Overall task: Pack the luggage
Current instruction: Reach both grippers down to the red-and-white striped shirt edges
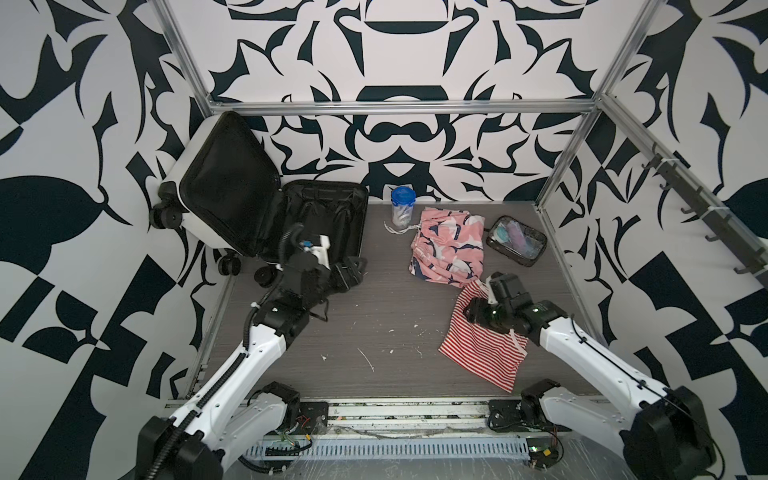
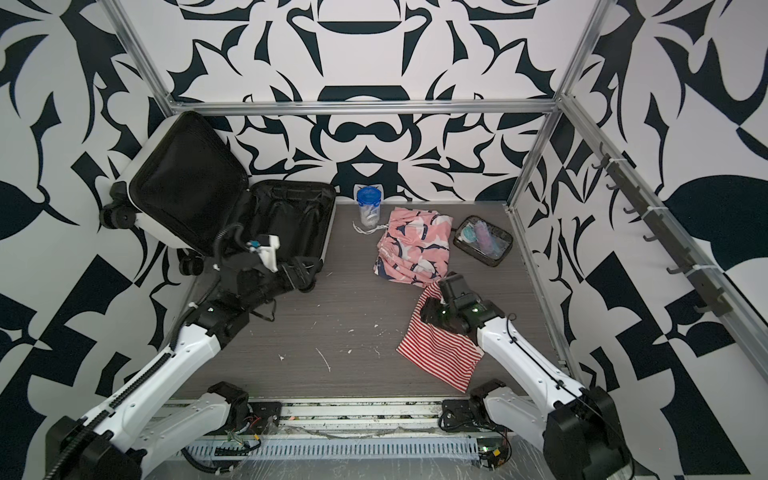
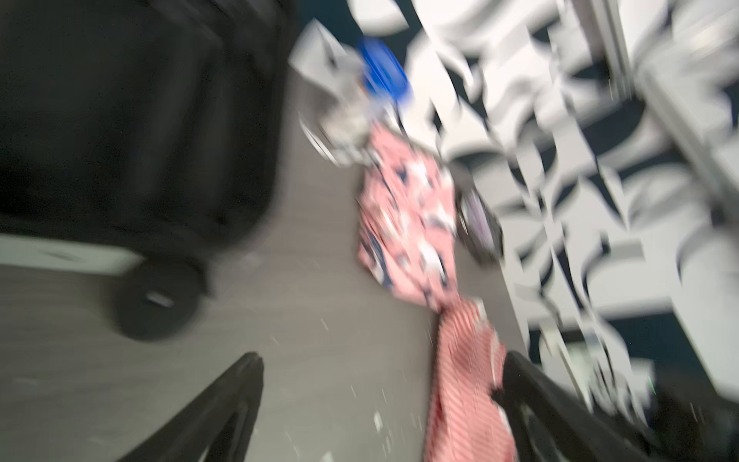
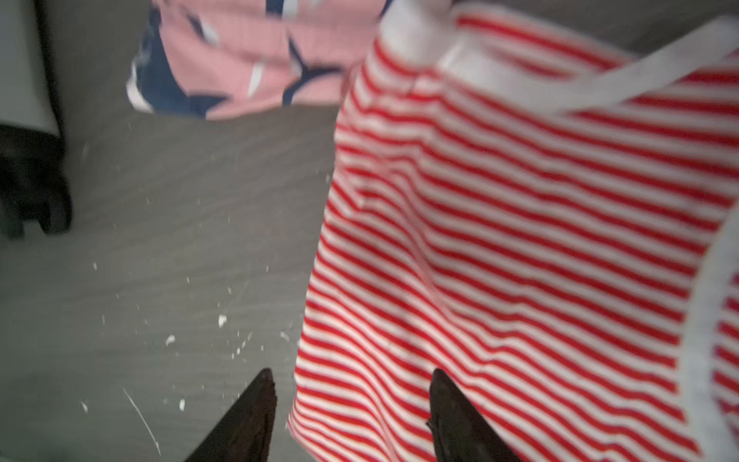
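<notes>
At the back left corner of the worktop [image 1: 374, 324], the luggage [image 1: 232, 187] lies open. Its white-shelled lid is tipped up against the left wall, and its base lies flat beside it, black lining and straps showing. Black spinner wheels stick out along its near edge.

The left gripper [image 2: 305, 274] hangs over the near right corner of that base, between the case and the rest of the worktop. The left wrist view is heavily blurred but shows its fingers spread wide with nothing between them.

Just beside the base's far right corner stands a clear jar with a blue lid [image 1: 402, 205]. A pink patterned garment [image 1: 449, 245] lies crumpled to its right, white drawstring trailing toward the jar. A clear black-trimmed pouch [image 1: 517, 241] sits beyond it, near the right wall.

A red-and-white striped cloth [image 1: 482, 353] lies nearer the front right, its far corner touching the pink garment. The right gripper [image 4: 352, 384] hovers low at the cloth's left edge with its jaws apart. One finger is over bare worktop and the other over the stripes, pinching nothing. White flecks dot the grey surface between the cloth and the luggage.
</notes>
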`<state>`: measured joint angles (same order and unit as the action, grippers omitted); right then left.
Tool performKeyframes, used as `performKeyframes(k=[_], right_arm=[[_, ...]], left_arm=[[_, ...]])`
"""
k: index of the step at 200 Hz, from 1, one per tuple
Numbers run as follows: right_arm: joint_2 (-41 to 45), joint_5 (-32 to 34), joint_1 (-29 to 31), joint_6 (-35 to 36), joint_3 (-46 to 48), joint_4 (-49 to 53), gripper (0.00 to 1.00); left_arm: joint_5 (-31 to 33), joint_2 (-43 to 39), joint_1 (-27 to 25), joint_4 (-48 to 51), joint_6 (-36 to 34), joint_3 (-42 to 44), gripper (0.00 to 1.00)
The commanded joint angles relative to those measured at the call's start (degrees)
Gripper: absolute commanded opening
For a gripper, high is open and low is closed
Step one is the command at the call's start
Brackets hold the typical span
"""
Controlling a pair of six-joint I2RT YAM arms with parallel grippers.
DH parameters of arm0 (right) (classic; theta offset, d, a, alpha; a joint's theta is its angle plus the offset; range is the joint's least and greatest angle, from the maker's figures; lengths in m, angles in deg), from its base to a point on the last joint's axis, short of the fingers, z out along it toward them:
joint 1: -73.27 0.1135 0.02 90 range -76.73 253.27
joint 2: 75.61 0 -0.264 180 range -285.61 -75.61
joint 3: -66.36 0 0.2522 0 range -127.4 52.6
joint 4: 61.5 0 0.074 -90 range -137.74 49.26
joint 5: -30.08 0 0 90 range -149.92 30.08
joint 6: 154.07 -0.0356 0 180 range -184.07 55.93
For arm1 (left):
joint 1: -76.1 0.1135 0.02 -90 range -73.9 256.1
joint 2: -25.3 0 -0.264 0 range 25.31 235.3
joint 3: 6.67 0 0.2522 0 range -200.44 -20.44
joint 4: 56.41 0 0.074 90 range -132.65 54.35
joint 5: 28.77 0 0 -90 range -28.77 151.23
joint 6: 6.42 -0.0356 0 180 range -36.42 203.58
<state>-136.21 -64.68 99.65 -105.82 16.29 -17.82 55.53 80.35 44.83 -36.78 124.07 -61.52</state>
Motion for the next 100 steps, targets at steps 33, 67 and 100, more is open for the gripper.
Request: performKeyframes(k=[33,67,100], right_arm=[[-6.12,9.49,10.53,-10.25,1.82,-1.22,0.67],[-11.17,10.29,15.39,-12.76,1.31,-4.94,0.68],[-17.16,9.78,19.11,-14.77,-0.51,-9.42,0.68]], left_arm=[[6.77,4.80,-14.52,0.20,7.56,8.15,0.96],[5.67,5.87,-14.87,-1.30,9.67,10.13,0.96],[6.94,2.73,-14.88,0.46,10.30,11.78,0.97]])
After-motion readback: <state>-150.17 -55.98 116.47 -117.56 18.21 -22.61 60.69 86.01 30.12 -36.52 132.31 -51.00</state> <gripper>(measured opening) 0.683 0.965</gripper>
